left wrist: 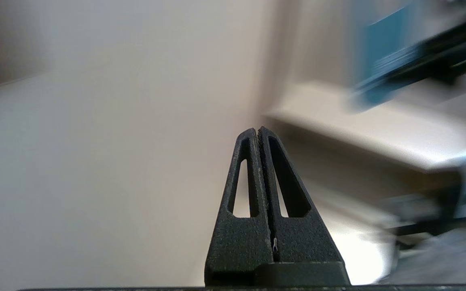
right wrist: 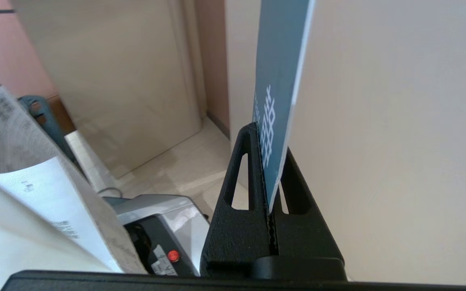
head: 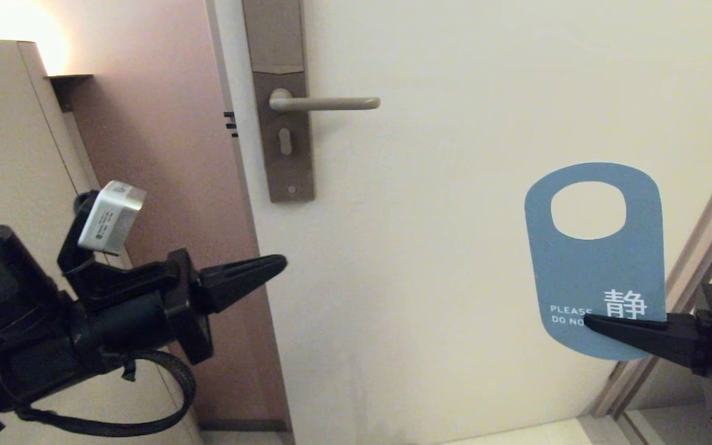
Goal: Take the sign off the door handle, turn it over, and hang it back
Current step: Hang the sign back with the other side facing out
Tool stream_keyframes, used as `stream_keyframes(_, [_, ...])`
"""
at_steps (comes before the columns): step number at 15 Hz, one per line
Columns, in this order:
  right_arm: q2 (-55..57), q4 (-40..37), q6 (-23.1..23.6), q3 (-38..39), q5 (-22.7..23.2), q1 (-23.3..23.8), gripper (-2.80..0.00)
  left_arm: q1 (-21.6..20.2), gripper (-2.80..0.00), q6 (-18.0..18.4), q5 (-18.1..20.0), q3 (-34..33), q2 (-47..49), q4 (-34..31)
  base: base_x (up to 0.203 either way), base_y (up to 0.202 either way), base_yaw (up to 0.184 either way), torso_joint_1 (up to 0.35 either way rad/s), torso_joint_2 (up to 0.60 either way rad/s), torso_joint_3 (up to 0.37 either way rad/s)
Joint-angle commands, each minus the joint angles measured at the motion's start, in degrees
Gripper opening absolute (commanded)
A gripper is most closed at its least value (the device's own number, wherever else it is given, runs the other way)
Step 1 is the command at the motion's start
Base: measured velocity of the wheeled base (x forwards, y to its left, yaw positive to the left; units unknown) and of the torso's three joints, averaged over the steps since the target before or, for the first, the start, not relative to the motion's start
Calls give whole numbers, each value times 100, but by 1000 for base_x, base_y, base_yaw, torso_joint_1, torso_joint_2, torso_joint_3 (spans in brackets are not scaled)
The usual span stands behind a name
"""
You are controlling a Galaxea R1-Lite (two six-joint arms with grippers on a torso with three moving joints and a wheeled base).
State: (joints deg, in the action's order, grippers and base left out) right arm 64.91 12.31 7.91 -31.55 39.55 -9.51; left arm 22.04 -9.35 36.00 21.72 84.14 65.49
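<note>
Blue face of the sign [head: 597, 272] toward the head camera, white lettering low on the card, oval hole uppermost; held upright off to the right of the door, well apart from the door handle [head: 325, 103], which carries nothing. Pinched at its lower edge by the right gripper [head: 591, 321], fingers pressed onto the card from both sides, edge of the card seated in the slot between them in the right wrist view [right wrist: 279, 121]. Left gripper [head: 279, 264] low on the left, near the door's edge, fingers pressed together on nothing. Judged: sign off and blue side out, rehanging not yet done. Risks: thin card gripped only at the bottom could pivot or slip in the pinch; hole could miss the lever's free end if brought in tilted; card edge could catch on the brown backplate [head: 288, 154]
</note>
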Motion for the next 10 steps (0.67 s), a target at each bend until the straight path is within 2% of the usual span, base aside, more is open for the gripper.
stream_keyframes(1, [39,8,9,0,26,54,-280,-725,-280,523,8,-509,-336,16,0,0,0,0,0,0])
stream_keyframes(3, [39,8,26,-9,26,63,-280,-1430,-280,1045,-139,-979,-563,16,0,0,0,0,0,0])
stream_keyframes(5, [39,8,26,0,26,63,-280,-2160,-280,1326,-500,-1294,-704,55,0,0,0,0,0,0])
stream_keyframes(7, [39,8,35,-8,26,63,-280,-2618,-280,1395,-770,-1618,-1033,63,0,0,0,0,0,0])
stream_keyframes(10, [39,14,35,0,26,88,-280,-2997,-280,1428,-1034,-2139,-1553,-11,0,0,0,0,0,0])
